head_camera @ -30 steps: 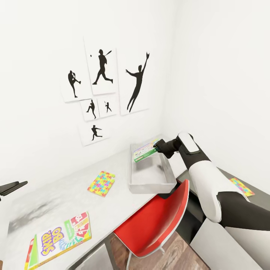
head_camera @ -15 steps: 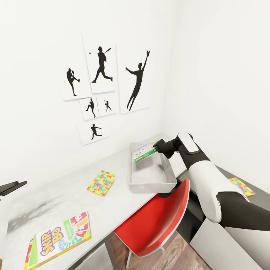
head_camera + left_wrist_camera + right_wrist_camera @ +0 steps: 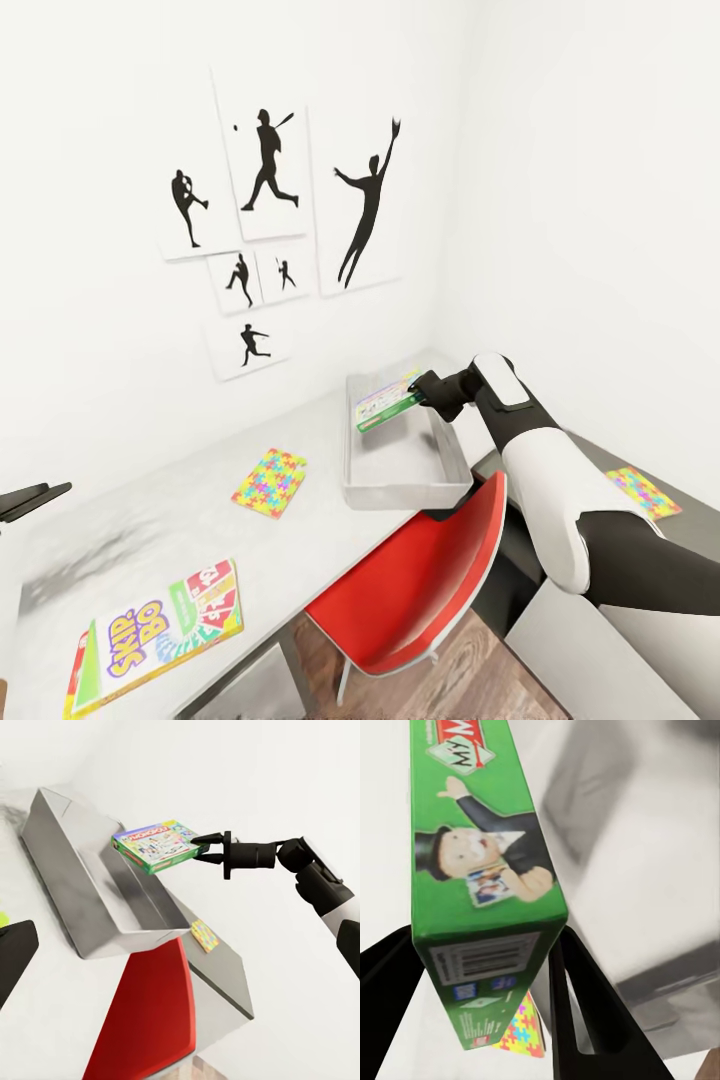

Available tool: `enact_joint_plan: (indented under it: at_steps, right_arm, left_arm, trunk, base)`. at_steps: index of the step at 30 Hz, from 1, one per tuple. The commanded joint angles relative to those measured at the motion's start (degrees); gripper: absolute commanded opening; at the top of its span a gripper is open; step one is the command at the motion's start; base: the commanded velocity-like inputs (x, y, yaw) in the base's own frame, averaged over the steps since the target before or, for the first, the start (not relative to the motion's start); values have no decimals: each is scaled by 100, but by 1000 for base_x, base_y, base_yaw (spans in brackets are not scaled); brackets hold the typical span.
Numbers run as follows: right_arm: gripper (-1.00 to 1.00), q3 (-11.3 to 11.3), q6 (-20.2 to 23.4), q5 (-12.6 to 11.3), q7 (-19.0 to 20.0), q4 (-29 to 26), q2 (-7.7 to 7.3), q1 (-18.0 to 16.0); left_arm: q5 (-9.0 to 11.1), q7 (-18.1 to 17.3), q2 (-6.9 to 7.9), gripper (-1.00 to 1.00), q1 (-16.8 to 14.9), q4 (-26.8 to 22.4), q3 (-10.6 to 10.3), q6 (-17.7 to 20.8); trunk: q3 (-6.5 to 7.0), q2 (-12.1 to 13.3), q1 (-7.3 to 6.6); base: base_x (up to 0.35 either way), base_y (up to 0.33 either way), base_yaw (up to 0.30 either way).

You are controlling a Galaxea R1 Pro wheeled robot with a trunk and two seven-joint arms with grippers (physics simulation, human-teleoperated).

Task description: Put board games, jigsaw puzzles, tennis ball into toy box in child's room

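We hold the pale-and-green board game (image 3: pixel 385 405) clamped by its edge in our right tool (image 3: pixel 418 394), flat above the toy box (image 3: pixel 400 482), positioned for dropping inside.

The game box (image 3: pixel 160 846) in the black gripper (image 3: pixel 196 847) is pale with green edges. The bin (image 3: pixel 400 462) is light grey. The puzzle (image 3: pixel 268 483) has yellow, pink, blue and green pieces. The Skip-Bo box (image 3: pixel 155 637) is green and yellow with red cards. The chair (image 3: pixel 415 590) is red. The pictures (image 3: pixel 265 165) show black figures on white.
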Motion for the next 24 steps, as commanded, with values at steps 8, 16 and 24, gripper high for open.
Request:
enact_joint_plan:
  at_steps: [8,16,24]
  right_arm:
    - [-100,-8,-2,-37,-54,-17,23,-6]
    - [-100,475,-65,-20,-54,-32,37,-6]
    - [-100,612,-227,-20,-36,-39,6,-7]
  left_arm:
    - [-8,-26,1,100,-3,-1,0,58]
    - [-8,-26,-4,100,-2,-1,0,52]
    - [-8,-26,-5,100,-4,-1,8,52]
  trunk:
    - [-72,-13,3]
    - [-80,-13,3]
    - [-81,-13,3]
  base:
    - [0,0,0]
    - [0,0,0]
    - [0,0,0]
